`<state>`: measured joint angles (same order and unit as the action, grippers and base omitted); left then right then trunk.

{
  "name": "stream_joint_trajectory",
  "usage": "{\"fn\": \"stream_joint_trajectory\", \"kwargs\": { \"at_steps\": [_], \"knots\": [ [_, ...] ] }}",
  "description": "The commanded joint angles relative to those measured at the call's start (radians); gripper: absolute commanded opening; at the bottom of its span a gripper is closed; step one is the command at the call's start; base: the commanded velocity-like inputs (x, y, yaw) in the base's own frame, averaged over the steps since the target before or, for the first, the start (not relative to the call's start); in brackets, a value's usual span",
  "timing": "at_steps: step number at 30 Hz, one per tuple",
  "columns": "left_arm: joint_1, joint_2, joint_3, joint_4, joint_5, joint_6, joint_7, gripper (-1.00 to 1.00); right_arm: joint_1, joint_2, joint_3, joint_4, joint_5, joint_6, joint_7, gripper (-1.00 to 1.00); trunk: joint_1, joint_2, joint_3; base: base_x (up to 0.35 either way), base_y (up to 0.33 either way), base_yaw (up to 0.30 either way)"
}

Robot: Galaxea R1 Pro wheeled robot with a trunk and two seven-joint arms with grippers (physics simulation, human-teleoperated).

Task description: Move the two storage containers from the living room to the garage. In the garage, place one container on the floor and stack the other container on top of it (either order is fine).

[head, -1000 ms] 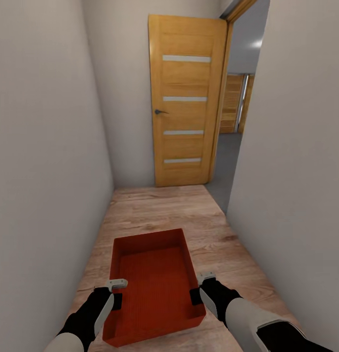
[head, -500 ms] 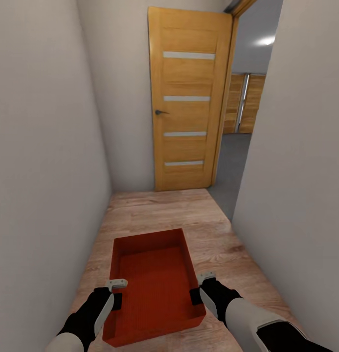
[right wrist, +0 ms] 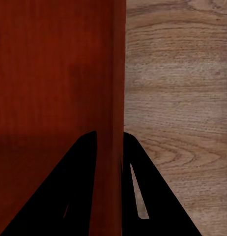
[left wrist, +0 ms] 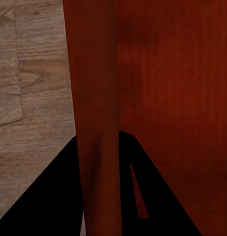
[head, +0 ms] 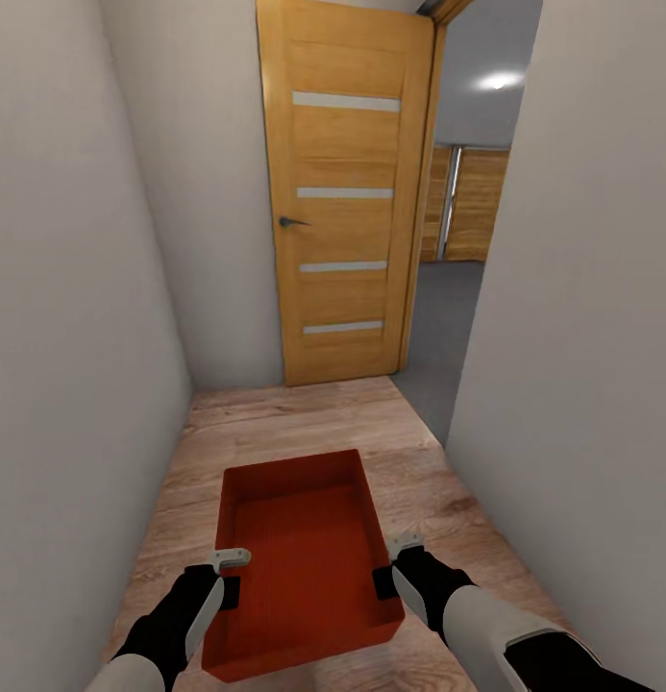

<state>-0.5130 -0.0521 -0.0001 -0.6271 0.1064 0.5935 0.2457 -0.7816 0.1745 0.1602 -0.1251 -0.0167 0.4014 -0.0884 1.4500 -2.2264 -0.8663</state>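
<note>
I carry one red-orange storage container point(head: 299, 557), a lidless ribbed box, low in front of me above the wood-plank floor. My left gripper point(head: 227, 575) is shut on its left wall point(left wrist: 96, 123), one finger on each side. On the opposite wall point(right wrist: 118, 98) my right gripper point(head: 390, 567) is shut the same way. The box is empty inside. Through the doorway ahead on the right shows a strip of grey floor point(head: 448, 327) and a ceiling light point(head: 501, 82) of the room beyond. The second container is out of view.
I stand in a narrow corridor between a white wall on the left point(head: 73, 336) and a white wall on the right point(head: 582, 336). A wooden door point(head: 342, 192) with a dark handle point(head: 291, 222) stands open against the end wall. Wooden panels point(head: 472, 202) show far beyond.
The whole view has advanced and turned slightly: the door and doorway appear larger and shifted left. The container and both grippers keep the same place in the picture.
</note>
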Motion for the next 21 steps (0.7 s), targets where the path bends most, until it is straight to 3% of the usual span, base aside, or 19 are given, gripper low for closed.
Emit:
{"fn": "stream_joint_trajectory", "kwargs": {
  "at_steps": [1, 14, 21],
  "knots": [
    [0.001, 0.001, -0.015, 0.001, 0.058, -0.003, -0.029, -1.0, -0.019, 0.0, 0.019, -0.004, 0.017, 0.008, -0.001, -1.0, 0.0, 0.0, -0.001, 0.341, 0.087, -0.006],
    [0.001, 0.001, -0.015, 0.001, 0.058, -0.003, -0.029, -1.0, -0.019, 0.0, 0.019, -0.004, 0.017, 0.008, -0.001, -1.0, 0.0, 0.0, -0.001, 0.341, 0.088, -0.003],
    [0.001, 0.001, -0.015, 0.001, 0.058, -0.003, -0.029, -1.0, -0.019, 0.0, 0.019, -0.004, 0.017, 0.008, -0.001, -1.0, 0.0, 0.0, -0.001, 0.341, 0.09, -0.212]
  ]
}}
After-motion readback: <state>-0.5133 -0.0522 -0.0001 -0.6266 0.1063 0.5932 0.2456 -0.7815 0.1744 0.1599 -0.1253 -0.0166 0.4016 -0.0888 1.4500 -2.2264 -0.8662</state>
